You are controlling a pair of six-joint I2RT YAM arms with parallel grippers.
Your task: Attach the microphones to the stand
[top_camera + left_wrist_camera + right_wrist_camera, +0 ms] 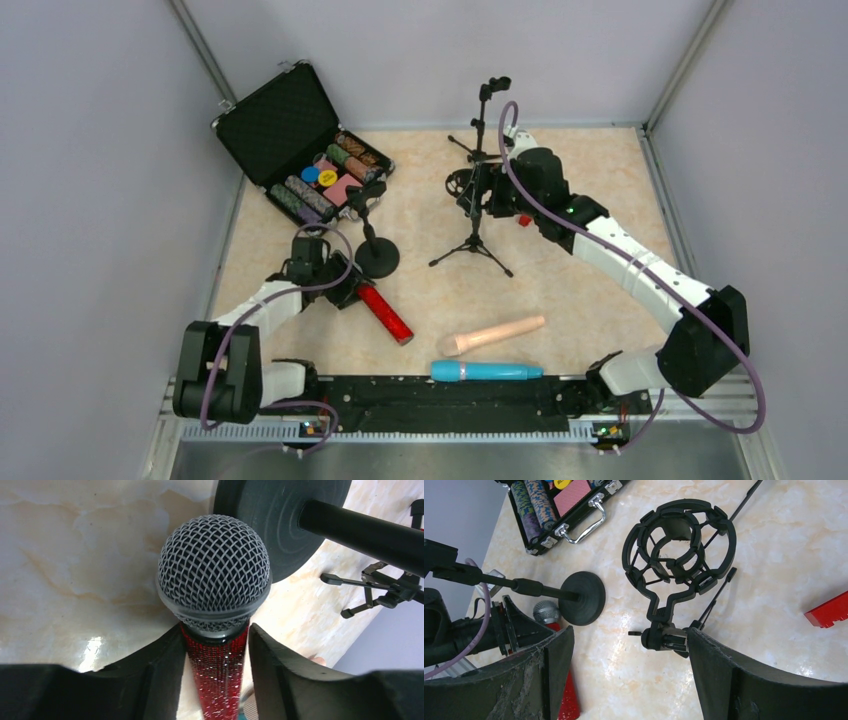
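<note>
The glittery red microphone (pixel 386 314) lies on the table beside the round-base stand (pixel 376 256). My left gripper (pixel 216 630) has a finger pressed on each side of its neck, just under the silver mesh head (pixel 214 570). The beige microphone (pixel 495 335) and the cyan-blue one (pixel 487 371) lie side by side near the front edge. My right gripper (pixel 629 670) is open and holds nothing. It hovers by the tripod stand (pixel 476 215), and its right finger (pixel 734 680) is next to the joint under the round shock mount (pixel 679 555).
An open black case of poker chips (pixel 300 140) sits at the back left. A small red block (pixel 523 220) lies right of the tripod. Grey walls close in the table on three sides.
</note>
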